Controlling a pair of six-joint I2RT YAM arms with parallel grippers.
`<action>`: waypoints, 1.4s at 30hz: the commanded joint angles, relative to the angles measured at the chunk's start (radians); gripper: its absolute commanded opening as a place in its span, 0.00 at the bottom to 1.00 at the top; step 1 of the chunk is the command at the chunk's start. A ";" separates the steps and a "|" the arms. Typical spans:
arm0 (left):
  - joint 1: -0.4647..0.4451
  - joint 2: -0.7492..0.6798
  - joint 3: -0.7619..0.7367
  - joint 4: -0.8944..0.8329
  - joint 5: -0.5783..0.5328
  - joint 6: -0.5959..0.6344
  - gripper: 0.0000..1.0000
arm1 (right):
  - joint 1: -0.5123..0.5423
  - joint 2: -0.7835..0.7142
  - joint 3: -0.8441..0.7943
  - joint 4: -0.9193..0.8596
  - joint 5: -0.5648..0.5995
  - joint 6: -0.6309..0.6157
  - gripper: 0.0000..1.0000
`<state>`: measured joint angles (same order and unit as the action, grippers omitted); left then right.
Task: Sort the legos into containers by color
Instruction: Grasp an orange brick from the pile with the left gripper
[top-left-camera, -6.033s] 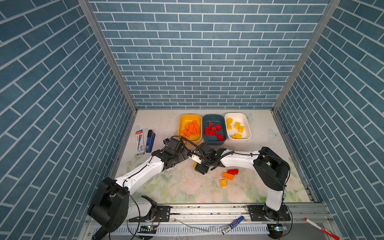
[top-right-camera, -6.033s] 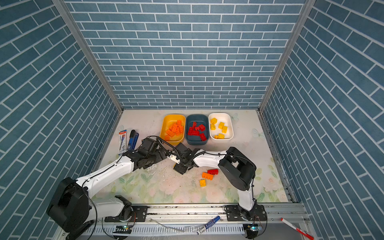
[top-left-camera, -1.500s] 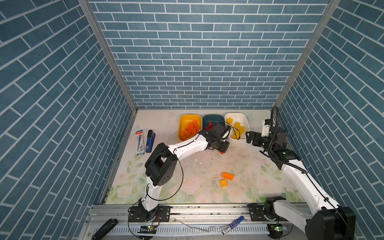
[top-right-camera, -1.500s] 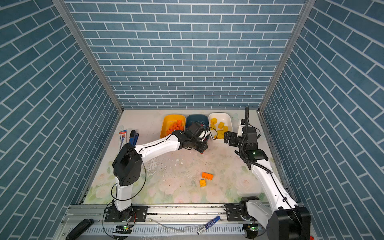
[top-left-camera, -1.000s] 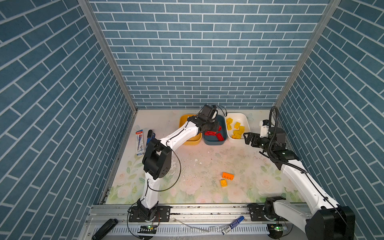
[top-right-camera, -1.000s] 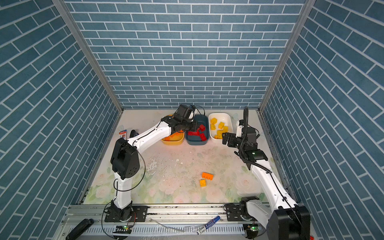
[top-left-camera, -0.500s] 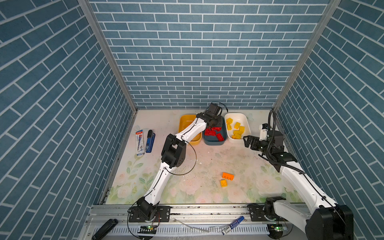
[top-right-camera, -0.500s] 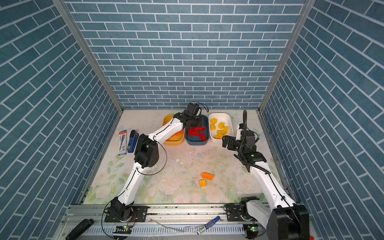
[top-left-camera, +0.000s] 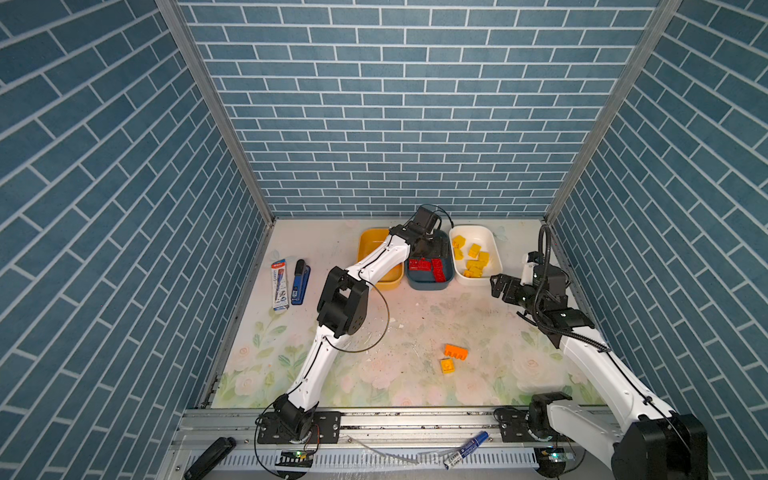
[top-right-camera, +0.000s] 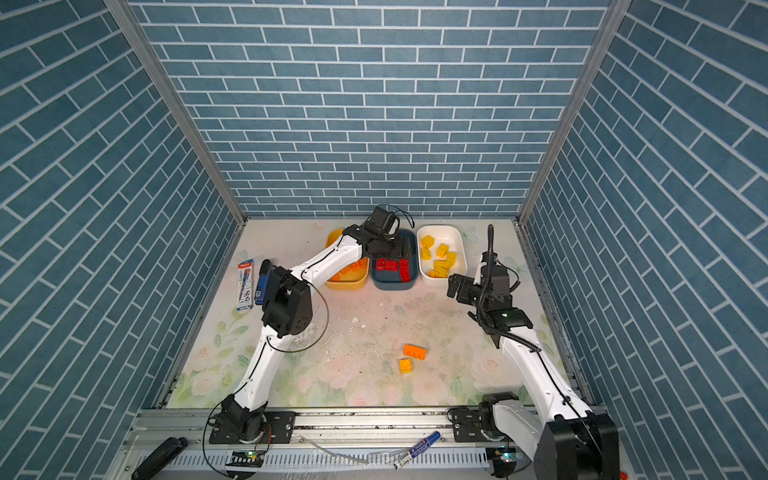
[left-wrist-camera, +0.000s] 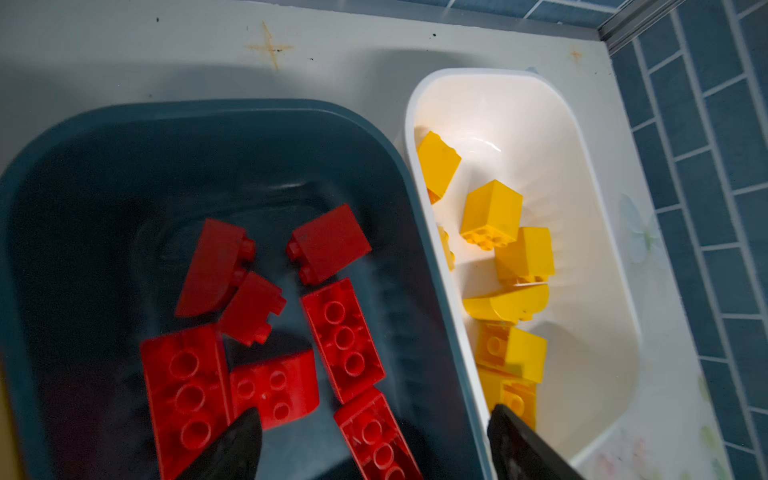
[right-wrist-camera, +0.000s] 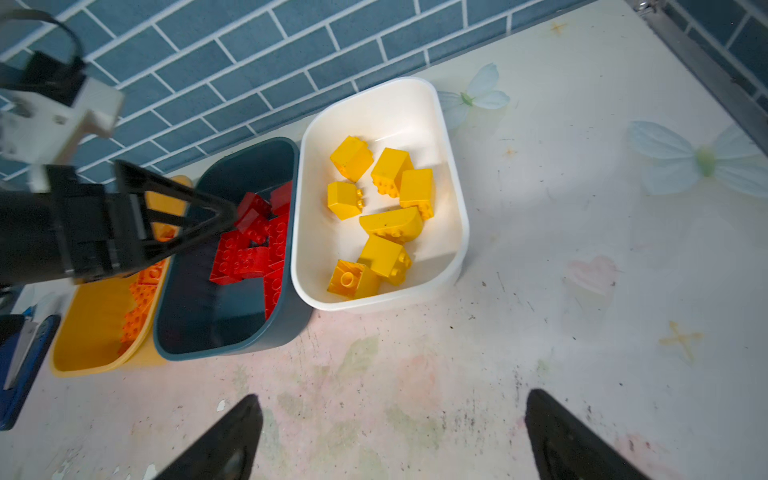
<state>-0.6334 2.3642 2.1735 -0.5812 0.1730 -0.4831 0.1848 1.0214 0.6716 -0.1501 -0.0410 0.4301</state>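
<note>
Three containers stand side by side at the back: a yellow tub (top-left-camera: 370, 245) with orange legos (right-wrist-camera: 141, 291), a teal tub (top-left-camera: 428, 286) with red legos (left-wrist-camera: 340, 332), and a white tub (top-left-camera: 473, 227) with yellow legos (left-wrist-camera: 492, 212). My left gripper (left-wrist-camera: 374, 415) hangs open over the teal tub (left-wrist-camera: 208, 104), with nothing between its fingers. In front of the white tub (right-wrist-camera: 374, 95), my right gripper (right-wrist-camera: 390, 407) stands open and empty above bare table. An orange lego (top-left-camera: 455, 351) and a small yellow lego (top-left-camera: 447, 366) lie loose near the front.
A blue stapler (top-left-camera: 300, 282) and a pack of markers (top-left-camera: 279, 284) lie by the left wall. A marker (top-left-camera: 465, 449) rests on the front rail. Blue brick walls close in three sides.
The left arm has swung over the teal tub and its jaws have opened. The right gripper has risen and moved back and to the right, toward the white tub.
</note>
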 joint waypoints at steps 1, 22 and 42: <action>-0.022 -0.119 -0.100 0.042 0.009 0.074 0.95 | 0.003 -0.031 -0.029 -0.025 0.097 0.063 0.98; -0.427 -0.406 -0.619 -0.015 -0.079 0.656 0.98 | 0.002 -0.093 -0.103 -0.185 0.115 0.122 0.99; -0.519 -0.184 -0.450 -0.213 -0.073 0.750 0.81 | 0.003 -0.072 -0.098 -0.189 0.123 0.124 0.98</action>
<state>-1.1507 2.1567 1.6951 -0.7483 0.1051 0.2565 0.1848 0.9451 0.5747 -0.3294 0.0612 0.5198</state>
